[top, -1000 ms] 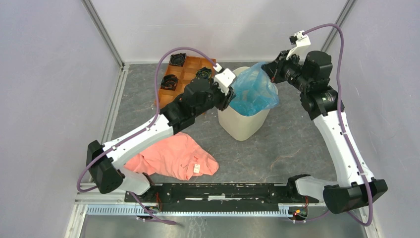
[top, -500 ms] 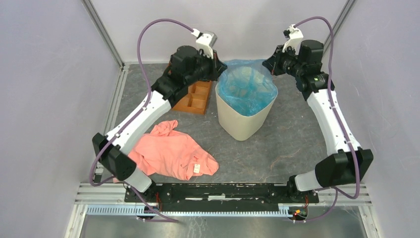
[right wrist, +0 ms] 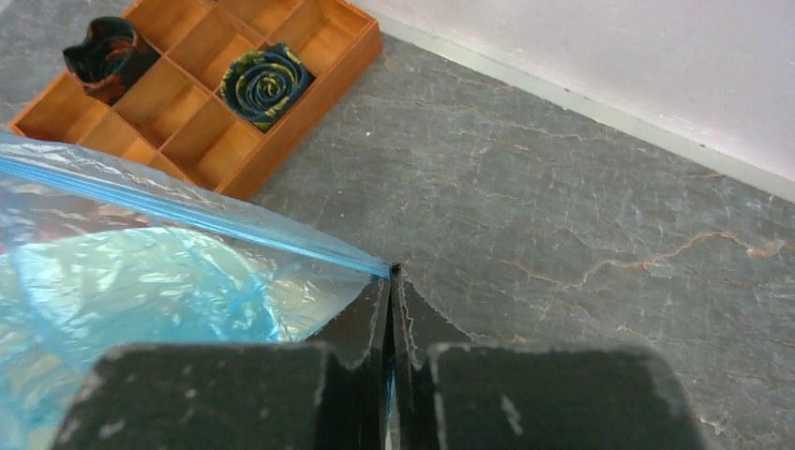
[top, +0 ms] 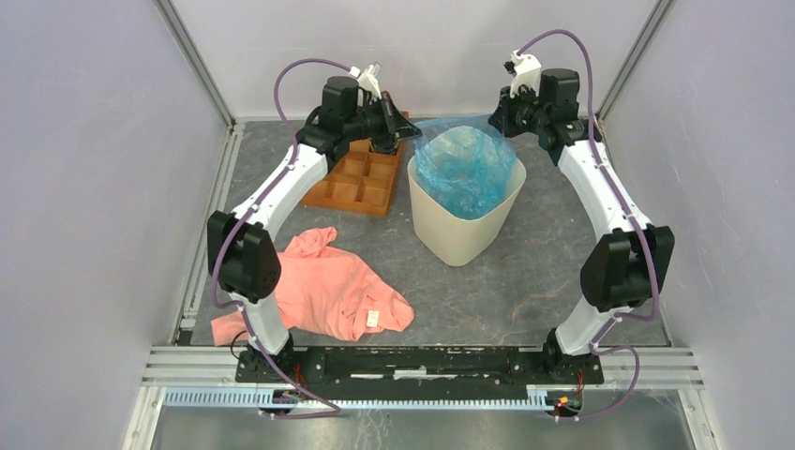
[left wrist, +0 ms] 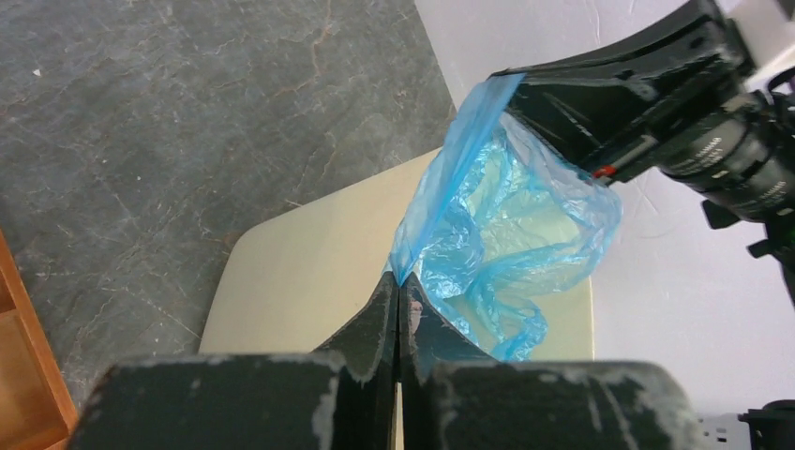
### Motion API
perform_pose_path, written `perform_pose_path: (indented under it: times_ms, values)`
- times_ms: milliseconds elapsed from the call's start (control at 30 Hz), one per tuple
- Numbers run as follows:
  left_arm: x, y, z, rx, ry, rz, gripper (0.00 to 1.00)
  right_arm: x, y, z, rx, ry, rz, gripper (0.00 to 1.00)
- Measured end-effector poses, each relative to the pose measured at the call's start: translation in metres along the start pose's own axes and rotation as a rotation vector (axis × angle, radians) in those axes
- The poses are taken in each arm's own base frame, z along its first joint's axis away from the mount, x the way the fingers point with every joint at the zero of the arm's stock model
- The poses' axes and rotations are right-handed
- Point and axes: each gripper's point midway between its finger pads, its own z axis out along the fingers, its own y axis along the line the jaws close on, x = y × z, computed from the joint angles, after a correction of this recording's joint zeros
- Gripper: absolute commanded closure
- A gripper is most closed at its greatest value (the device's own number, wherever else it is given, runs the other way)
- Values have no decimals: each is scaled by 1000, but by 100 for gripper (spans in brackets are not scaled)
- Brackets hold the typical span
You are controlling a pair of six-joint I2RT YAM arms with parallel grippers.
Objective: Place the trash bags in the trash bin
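Observation:
The cream-beige trash bin (top: 459,230) stands mid-table. The light-blue trash bag (top: 464,164) hangs into its mouth, its top edge stretched taut between my two grippers above the far rim. My left gripper (top: 405,127) is shut on the bag's left corner; in the left wrist view the jaws (left wrist: 399,281) pinch the film (left wrist: 506,234) over the bin (left wrist: 309,272). My right gripper (top: 499,122) is shut on the right corner; in the right wrist view it (right wrist: 390,272) clamps the bag's edge (right wrist: 169,253).
An orange-brown compartmented tray (top: 367,183) sits left of the bin, with rolled dark items in its cells (right wrist: 267,82). A salmon-pink garment (top: 323,292) lies near front left. Metal frame posts and walls enclose the table.
Both grippers have moved back toward the far wall, drawing the bag's top edge taut above the bin's far rim. The left arm has uncovered the tray's front cells but now hides its back part.

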Motion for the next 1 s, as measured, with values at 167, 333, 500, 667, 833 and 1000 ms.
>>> perform_pose_path:
  times_ms: [167, 333, 500, 667, 833, 1000]
  values:
    - [-8, 7, -1, -2, -20, -9, 98, 17, -6, 18, -7, 51, -7, 87]
    - [7, 34, 1, -40, 3, -41, 98, 31, -7, 22, -15, 109, -10, 68]
    - [60, 67, 1, -78, 107, -136, 98, 35, -13, 9, 38, 181, -8, 34]
    - [79, 69, -10, -80, 134, -183, 98, 19, -31, -17, 178, 212, -11, 22]
    - [73, 44, -27, 7, 89, -197, 98, -22, -37, -68, 306, 141, -23, 18]
    - [76, 36, -32, 49, 75, -215, 98, -49, -4, -137, 277, -15, -24, 14]
